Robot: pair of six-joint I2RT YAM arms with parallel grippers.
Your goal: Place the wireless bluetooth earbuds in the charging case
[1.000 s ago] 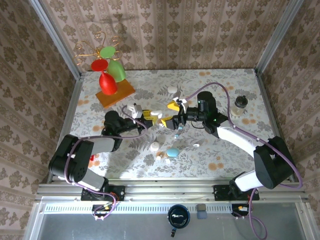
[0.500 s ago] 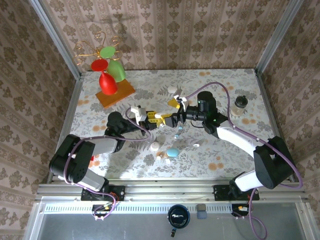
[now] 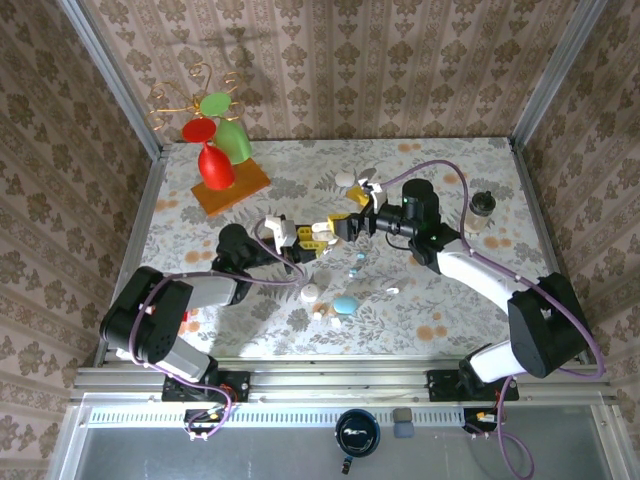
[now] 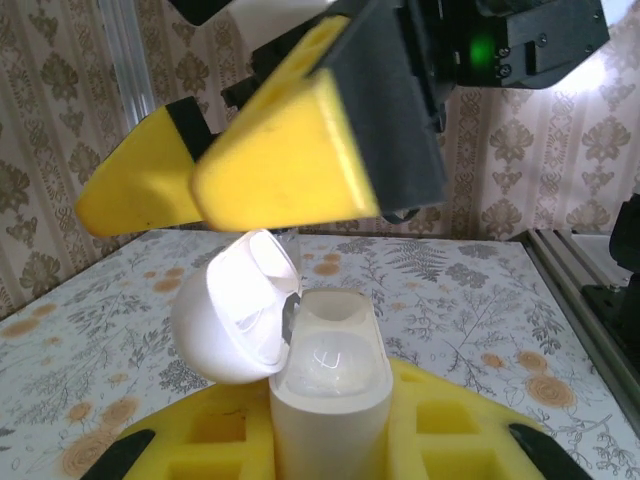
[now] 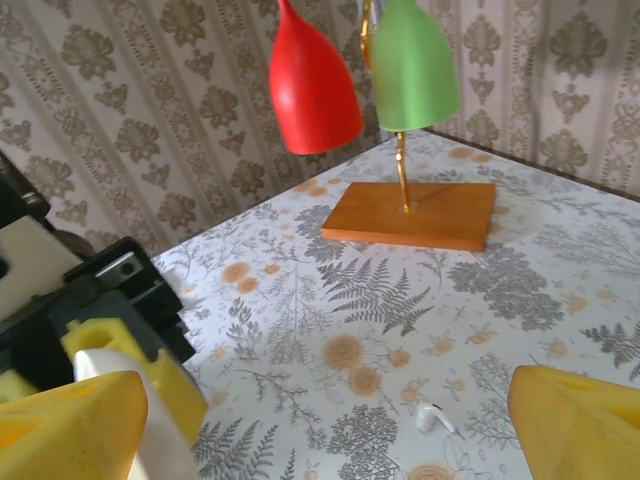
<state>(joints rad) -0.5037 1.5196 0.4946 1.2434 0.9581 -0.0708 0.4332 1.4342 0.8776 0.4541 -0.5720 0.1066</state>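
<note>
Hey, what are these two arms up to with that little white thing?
The left hand is clamped on a white charging case, holding it upright with its lid flipped open. The right hand hovers close over the case, open and holding nothing. A loose white earbud lies on the flowered table, so no earbud is going into the case at this moment.
</note>
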